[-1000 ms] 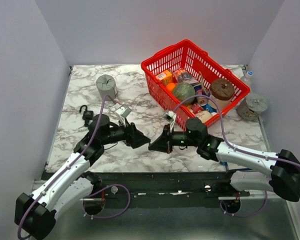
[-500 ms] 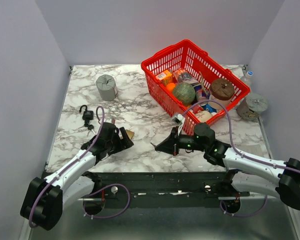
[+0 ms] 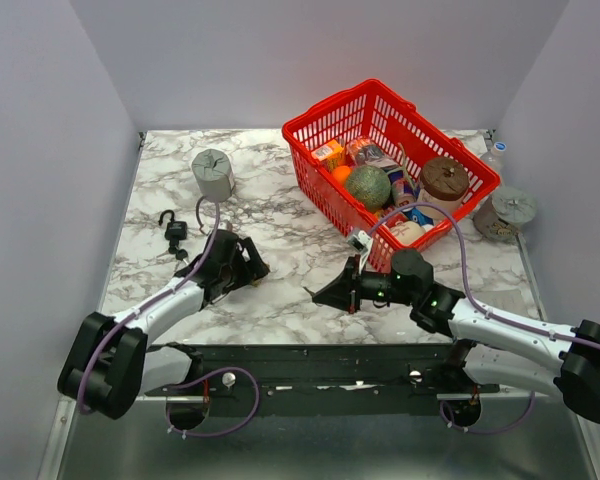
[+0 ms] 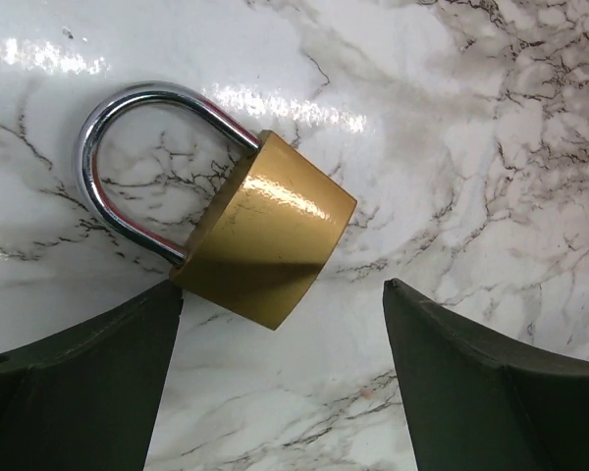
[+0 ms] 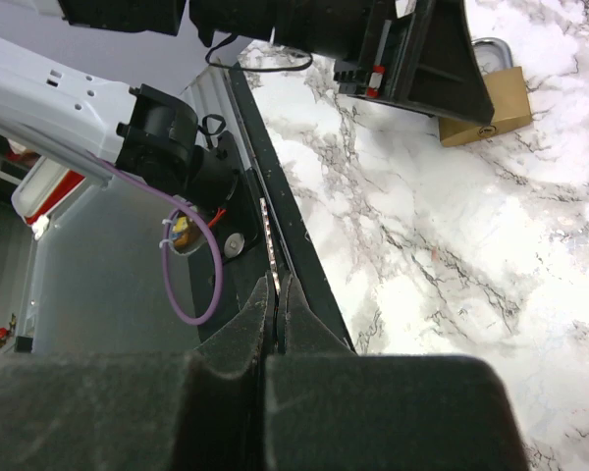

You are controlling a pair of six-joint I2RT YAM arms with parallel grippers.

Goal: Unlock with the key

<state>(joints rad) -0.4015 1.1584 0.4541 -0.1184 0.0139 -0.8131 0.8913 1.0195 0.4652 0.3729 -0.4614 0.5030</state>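
Since a second ago: the left arm has swung back from mid-table, where the two grippers met tip to tip, and now sits left of centre; the right arm has shifted slightly to the right. Padlocks counted: two. The black padlock (image 3: 174, 229) lies near the left edge of the marble table (image 3: 280, 215), with keys just below it. One grey cylinder (image 3: 212, 173) stands behind it. The left gripper (image 4: 280, 292) hangs over the brass padlock (image 4: 265, 240) with its jaws spread wide and gripping nothing. The padlock lies flat between the fingers, both ends of the shackle seated in the body. The left fingertip sits right at its corner; the right one is apart. The right gripper (image 5: 276, 290) is high over the near edge of the table, right of centre, jaws pressed together. In the wrist view a thin silver strip sticks out between its tips: the key (image 5: 265, 235), one, seen edge-on, its head hidden. One red basket (image 3: 450, 215) is at back right, its groceries too jumbled to count. One grey-lidded jar (image 3: 508, 210) stands just to the right of it.
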